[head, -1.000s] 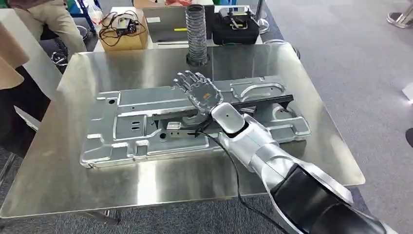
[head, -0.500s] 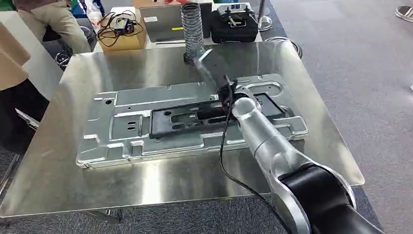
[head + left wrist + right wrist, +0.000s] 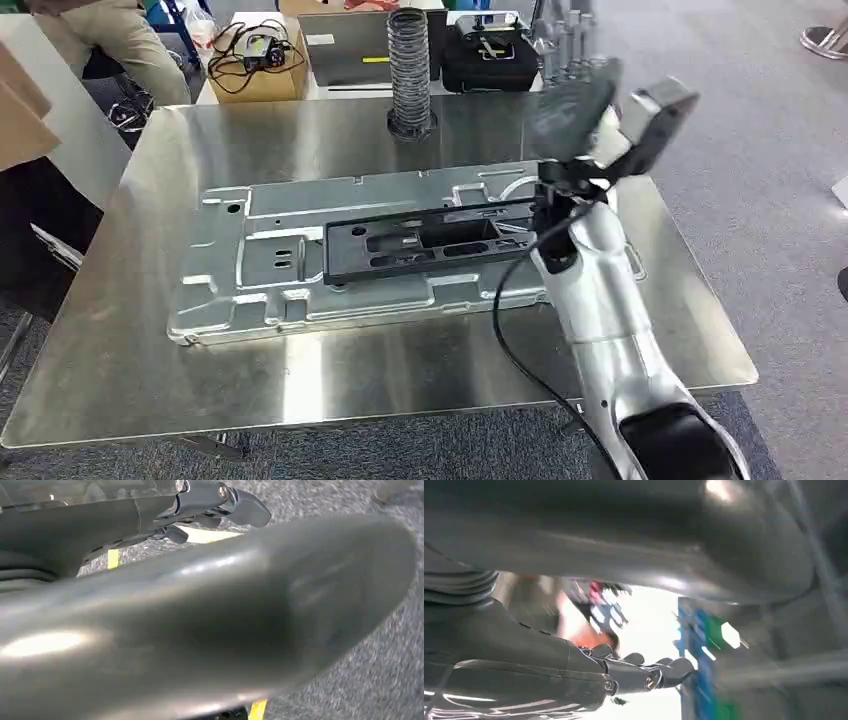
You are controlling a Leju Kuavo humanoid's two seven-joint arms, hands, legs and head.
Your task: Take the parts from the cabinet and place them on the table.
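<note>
Item: black slotted bracket (image 3: 425, 243) lying on the stamped metal panel (image 3: 250, 260) on the desk (image 3: 330, 375); right hand (image 3: 572, 80) hovering raised, blurred, fingers spread, grasping nothing; its dangling cable (image 3: 505, 310) risking snagging the bracket.

Your counter (image 3: 120, 370) is brushed steel with a soft sheen. The stamped panel (image 3: 250, 300) looks like bare matt metal, the black frame (image 3: 420, 245) probably matt plastic. The carpeted floor (image 3: 740, 130) is rough grey.

Grey carpet floor (image 3: 720, 90), steel table (image 3: 300, 380), cardboard box (image 3: 255, 70) w/ cables behind.
</note>
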